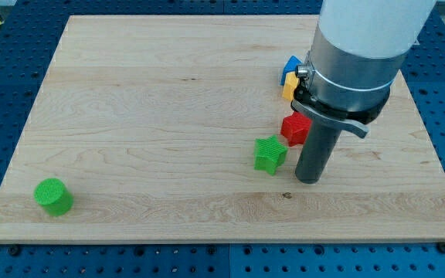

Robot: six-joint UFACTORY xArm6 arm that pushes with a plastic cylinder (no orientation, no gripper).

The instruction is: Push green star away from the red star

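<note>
A green star (270, 154) lies on the wooden board right of centre. A red star (295, 128) sits just up and to the right of it, partly hidden behind my rod; the two nearly touch. My tip (309, 179) rests on the board just right of the green star and a little below it, with a small gap between them.
A blue block (289, 68) and a yellow block (288, 88) sit above the red star, partly hidden by the arm's body. A green cylinder (53, 196) stands near the board's bottom left corner. The board's right edge (431, 147) is close to the arm.
</note>
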